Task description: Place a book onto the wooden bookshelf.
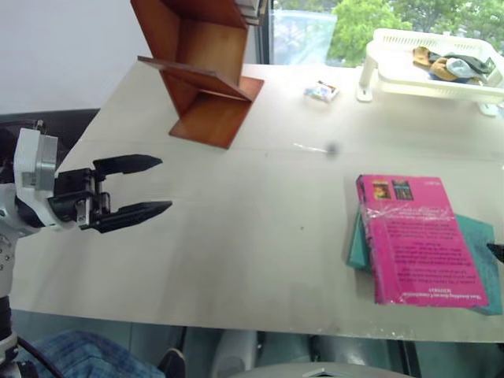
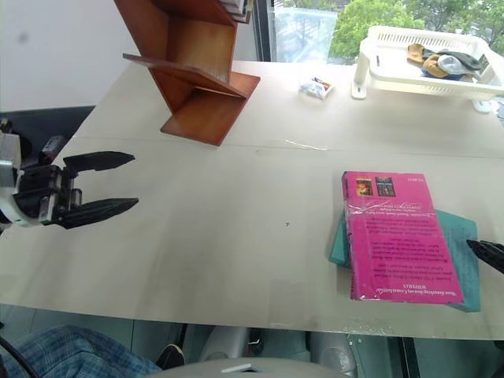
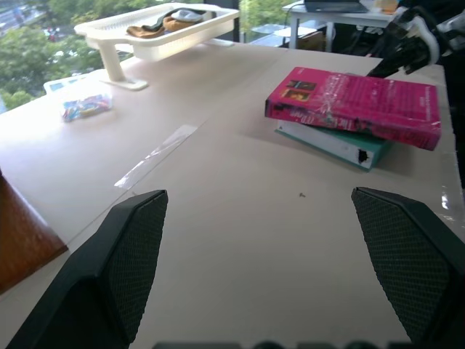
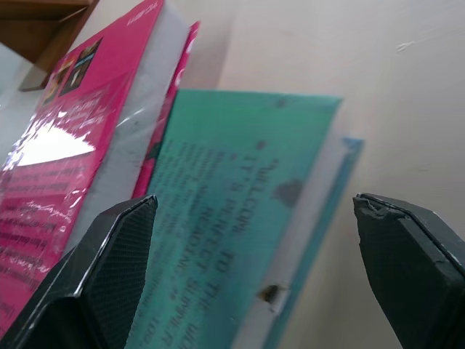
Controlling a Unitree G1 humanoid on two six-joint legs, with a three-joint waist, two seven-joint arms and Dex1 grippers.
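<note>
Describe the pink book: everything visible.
The pink book is a glossy magenta paperback with fine cover text, two small pictures near its far edge, a strip of clear tape across the cover and white page edges. It lies closed and flat, stacked askew on a teal book on the table. The right gripper, open, faces the stack's side; no contact is visible.

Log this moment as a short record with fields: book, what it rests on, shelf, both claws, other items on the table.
book: pink book, flat on the teal book, not held
underneath: teal book, partly covered by the pink one
shelf: wooden bookshelf at the table's far left, apart from the books
left claw: left claw open, empty, above the table's left side
right claw: right claw open, empty, close to the teal book's edge
other: white tray rack holding cloth items; small packet beside it
</note>
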